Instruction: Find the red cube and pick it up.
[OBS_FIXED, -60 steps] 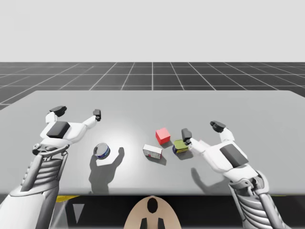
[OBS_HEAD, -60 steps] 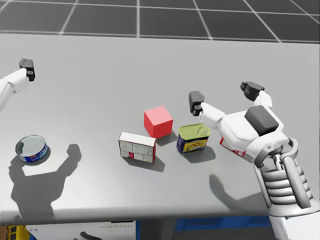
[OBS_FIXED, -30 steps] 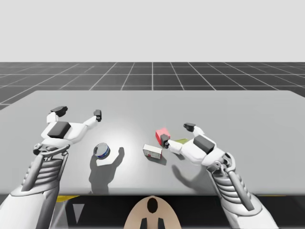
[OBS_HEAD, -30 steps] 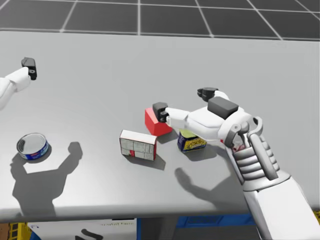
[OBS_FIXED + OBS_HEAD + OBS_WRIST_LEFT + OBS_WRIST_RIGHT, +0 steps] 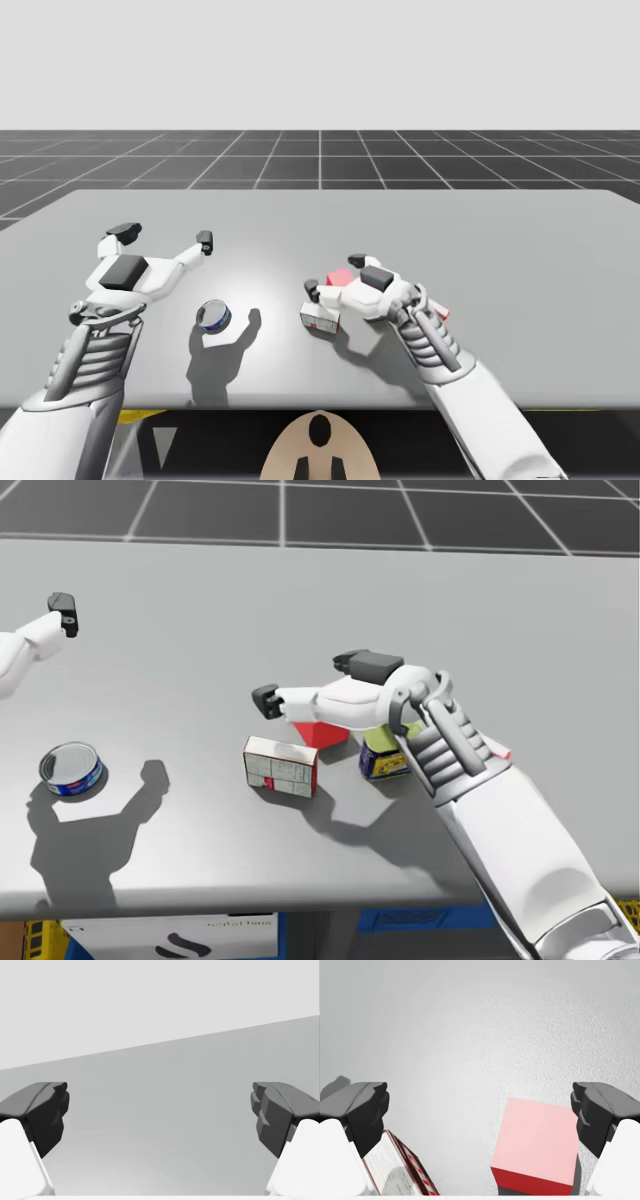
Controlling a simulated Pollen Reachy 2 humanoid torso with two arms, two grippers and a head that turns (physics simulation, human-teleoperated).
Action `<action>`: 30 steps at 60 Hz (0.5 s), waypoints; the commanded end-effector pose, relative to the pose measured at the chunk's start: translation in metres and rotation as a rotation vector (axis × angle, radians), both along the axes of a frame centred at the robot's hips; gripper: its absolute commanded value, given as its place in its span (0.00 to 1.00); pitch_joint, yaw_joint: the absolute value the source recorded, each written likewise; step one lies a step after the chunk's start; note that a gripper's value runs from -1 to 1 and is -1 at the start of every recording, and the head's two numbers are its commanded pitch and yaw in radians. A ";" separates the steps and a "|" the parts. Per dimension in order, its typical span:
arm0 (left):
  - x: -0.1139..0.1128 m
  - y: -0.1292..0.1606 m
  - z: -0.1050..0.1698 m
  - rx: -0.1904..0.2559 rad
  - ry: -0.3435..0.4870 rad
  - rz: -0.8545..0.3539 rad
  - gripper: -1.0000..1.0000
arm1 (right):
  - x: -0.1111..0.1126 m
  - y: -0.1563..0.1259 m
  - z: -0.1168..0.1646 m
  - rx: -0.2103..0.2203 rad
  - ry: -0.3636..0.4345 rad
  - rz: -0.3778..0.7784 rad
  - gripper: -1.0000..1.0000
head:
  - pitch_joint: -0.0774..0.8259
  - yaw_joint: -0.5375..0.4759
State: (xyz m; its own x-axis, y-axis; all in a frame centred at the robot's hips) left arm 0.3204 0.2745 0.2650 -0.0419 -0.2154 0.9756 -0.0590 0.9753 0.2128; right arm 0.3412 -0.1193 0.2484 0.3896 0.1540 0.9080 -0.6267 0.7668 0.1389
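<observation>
**High view.** The right gripper (image 5: 335, 278) has its jaws spread wide and holds nothing. It hangs over the cube (image 5: 340, 276), which lies near the middle of the table (image 5: 500, 230). The box (image 5: 320, 319) lies just beside the cube on the near side, close under one fingertip. The left gripper (image 5: 165, 236) is also spread and empty, well apart from the cube, with the tin (image 5: 214, 316) near it. Bare surface runs from the cube to the far edge and out to both sides.

**Head view.** The right gripper (image 5: 308, 681) reaches across above the cube (image 5: 318, 733), whose red side shows beneath the hand. The box (image 5: 282, 767) lies just beside the cube toward the near edge. The yellow can (image 5: 380, 762) is just beside the cube on its other side, partly hidden by the wrist. The tin (image 5: 70, 768) is well apart, with open table between it and the box.

**Left wrist view.** The left gripper (image 5: 160, 1117) has its jaws wide apart, with nothing but bare table (image 5: 160, 1075) between and ahead of the fingers.

**Right wrist view.** The right gripper (image 5: 480, 1117) has its jaws wide apart and grips nothing. The cube (image 5: 535, 1145) lies below and between the fingers, close to one of them; whether it touches that finger cannot be told. A corner of the box (image 5: 402, 1172) lies by the other finger. Open table (image 5: 470, 1035) lies ahead.
</observation>
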 end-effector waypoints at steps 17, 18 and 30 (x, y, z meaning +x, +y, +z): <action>-0.001 0.000 0.002 -0.010 0.000 -0.007 0.00 | 0.020 0.005 -0.019 -0.359 0.261 -0.214 0.00 | 0.81 0.46; -0.001 0.000 0.002 -0.011 0.000 -0.007 0.00 | 0.021 0.005 -0.020 -0.364 0.257 -0.218 0.00 | 0.81 0.46; -0.001 0.001 0.002 -0.017 -0.002 -0.010 0.00 | 0.027 -0.001 -0.029 -0.410 0.238 -0.269 0.00 | 0.81 0.46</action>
State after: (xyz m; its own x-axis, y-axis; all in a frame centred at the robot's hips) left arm 0.3196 0.2752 0.2667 -0.0446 -0.2026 0.9783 -0.0512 0.9784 0.2003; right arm 0.3638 -0.1164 0.2262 0.4841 0.2331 0.8434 -0.5784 0.8085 0.1085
